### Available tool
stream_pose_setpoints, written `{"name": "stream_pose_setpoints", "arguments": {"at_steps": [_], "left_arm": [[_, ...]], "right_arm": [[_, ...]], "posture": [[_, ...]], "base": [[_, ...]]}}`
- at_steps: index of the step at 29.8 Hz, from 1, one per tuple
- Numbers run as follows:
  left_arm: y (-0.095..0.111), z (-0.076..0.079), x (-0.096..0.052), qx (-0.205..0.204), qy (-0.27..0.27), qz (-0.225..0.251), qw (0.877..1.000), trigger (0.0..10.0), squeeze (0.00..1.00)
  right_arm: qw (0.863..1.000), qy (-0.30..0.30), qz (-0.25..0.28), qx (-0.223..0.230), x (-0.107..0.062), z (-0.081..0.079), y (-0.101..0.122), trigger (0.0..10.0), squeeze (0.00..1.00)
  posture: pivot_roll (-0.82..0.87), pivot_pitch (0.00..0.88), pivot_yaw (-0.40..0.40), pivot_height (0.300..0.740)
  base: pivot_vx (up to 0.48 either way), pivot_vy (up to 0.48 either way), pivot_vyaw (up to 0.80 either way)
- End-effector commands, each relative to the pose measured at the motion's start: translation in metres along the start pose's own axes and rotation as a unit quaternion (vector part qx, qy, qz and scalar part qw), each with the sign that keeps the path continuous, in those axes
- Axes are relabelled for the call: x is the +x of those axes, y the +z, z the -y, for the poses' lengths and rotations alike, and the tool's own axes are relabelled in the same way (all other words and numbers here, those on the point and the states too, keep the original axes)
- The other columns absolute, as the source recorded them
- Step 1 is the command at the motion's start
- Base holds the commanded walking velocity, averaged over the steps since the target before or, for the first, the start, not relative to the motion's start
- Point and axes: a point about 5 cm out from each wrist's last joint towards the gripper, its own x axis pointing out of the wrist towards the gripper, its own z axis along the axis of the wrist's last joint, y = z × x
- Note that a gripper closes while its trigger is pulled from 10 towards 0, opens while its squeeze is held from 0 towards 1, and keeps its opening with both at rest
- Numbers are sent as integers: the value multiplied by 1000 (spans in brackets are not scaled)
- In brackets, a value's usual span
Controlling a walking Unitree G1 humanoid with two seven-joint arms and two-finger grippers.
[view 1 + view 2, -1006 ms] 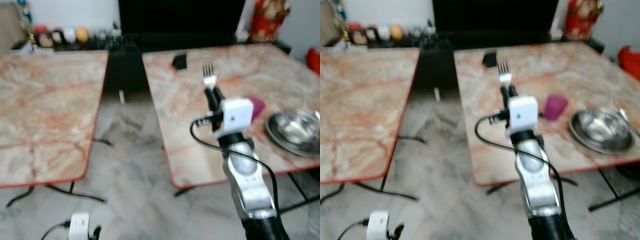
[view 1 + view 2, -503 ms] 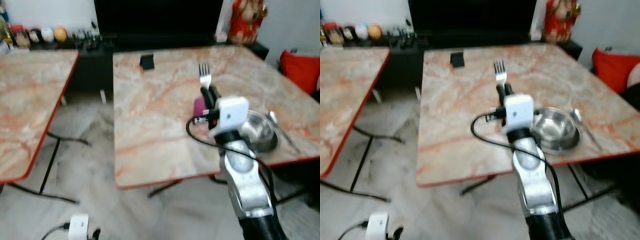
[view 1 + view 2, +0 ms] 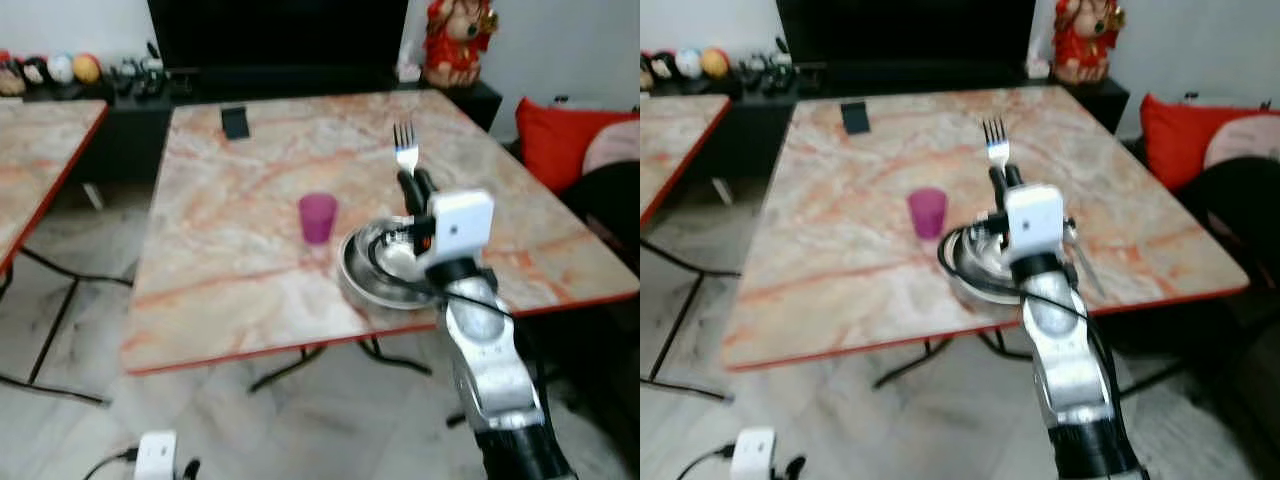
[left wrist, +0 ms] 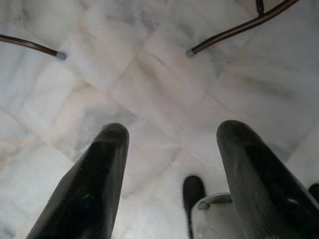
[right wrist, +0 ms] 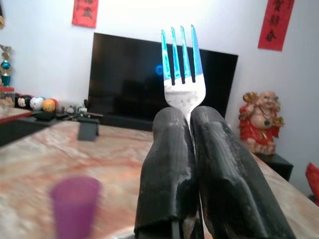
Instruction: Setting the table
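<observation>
Two grippers: right gripper [image 3: 411, 184] clamped on a fork [image 3: 405, 149], tines up, held above the worktop [image 3: 230, 260] over the far rim of the steel bowl [image 3: 372, 268]. Purple cup [image 3: 318, 217] stands just beside the bowl on its left. Something thin, maybe a utensil, lies right of the bowl, blurred. Left gripper [image 4: 169, 169] hangs idle over the floor, fingers [image 4: 97, 184] apart. Step looks like carrying the fork in for placement. Next move likely calls for lowering it flat onto bare worktop beside the bowl, not into it, then releasing.
</observation>
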Motion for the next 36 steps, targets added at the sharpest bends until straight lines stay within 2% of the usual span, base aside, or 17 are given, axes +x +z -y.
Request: {"name": "stream_pose_setpoints", "arguments": {"at_steps": [1, 6, 36], "left_arm": [[-9, 5, -2, -7, -5, -18, 1000, 10000, 0], [-10, 5, -3, -7, -5, -23, 1000, 10000, 0], [-17, -12, -5, -4, 9, -53, 999, 10000, 0]], "right_arm": [[1000, -8, -5, -4, -2, 6, -2, 10000, 0], [1000, -10, -6, -4, -2, 6, -2, 10000, 0], [999, -44, -21, 5, 1, 16, -9, 10000, 0]], "posture": [[-110, 0, 28, 732], [-109, 0, 26, 732], [-115, 0, 62, 732]], "base": [[0, -409, 0], [0, -350, 0], [0, 0, 0]]}}
